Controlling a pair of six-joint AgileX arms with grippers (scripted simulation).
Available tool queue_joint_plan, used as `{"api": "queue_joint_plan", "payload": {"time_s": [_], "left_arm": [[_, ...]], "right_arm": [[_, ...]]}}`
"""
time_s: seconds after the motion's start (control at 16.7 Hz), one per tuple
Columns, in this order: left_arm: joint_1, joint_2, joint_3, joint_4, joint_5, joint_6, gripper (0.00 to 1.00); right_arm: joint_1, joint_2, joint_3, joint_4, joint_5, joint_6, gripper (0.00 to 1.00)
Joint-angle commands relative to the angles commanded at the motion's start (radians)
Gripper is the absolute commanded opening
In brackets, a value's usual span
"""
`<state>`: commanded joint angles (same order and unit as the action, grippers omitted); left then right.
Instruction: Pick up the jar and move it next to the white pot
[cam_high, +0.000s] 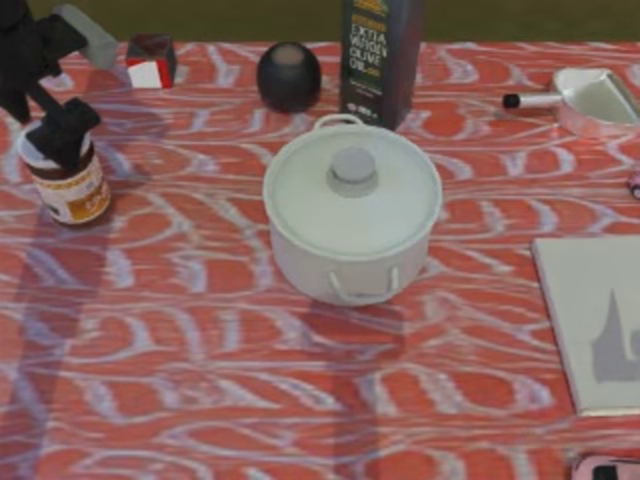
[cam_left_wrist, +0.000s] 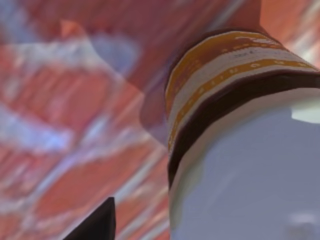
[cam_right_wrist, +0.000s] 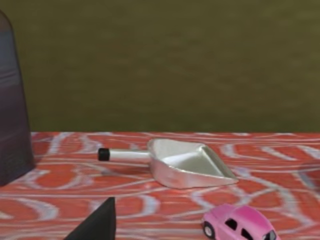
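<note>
jar (cam_high: 70, 185) near table's (cam_high: 200, 400) left edge, toward far-left corner | left gripper (cam_high: 62, 135) over its white lid, finger state unclear | advice: seat fingers squarely, lift straight, stop beside white pot (cam_high: 352, 220) without bumping it | right arm unseen from above

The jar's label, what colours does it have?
Yellow-orange and white bands on the jar, best in the left wrist view.
</note>
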<state>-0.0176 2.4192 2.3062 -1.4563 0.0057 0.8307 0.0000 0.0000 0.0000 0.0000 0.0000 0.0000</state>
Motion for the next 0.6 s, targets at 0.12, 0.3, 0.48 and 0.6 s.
{"api": "queue_joint_plan", "payload": {"time_s": [0.12,0.3,0.48,0.6], "left_arm": [[-0.005,0.001,-0.006,0.005,0.001,-0.002,1.00],[-0.002,-0.004,-0.072,0.069,0.000,-0.003,1.00],[0.000,-0.007,-0.168,0.162,0.000,0.000,1.00],[0.001,-0.007,-0.207,0.200,0.000,0.001,1.00]], "right_arm": [[0.000,0.000,0.000,0.000,0.000,0.000,1.00],[0.000,0.000,0.000,0.000,0.000,0.000,1.00],[0.000,0.000,0.000,0.000,0.000,0.000,1.00],[0.000,0.000,0.000,0.000,0.000,0.000,1.00]]}}
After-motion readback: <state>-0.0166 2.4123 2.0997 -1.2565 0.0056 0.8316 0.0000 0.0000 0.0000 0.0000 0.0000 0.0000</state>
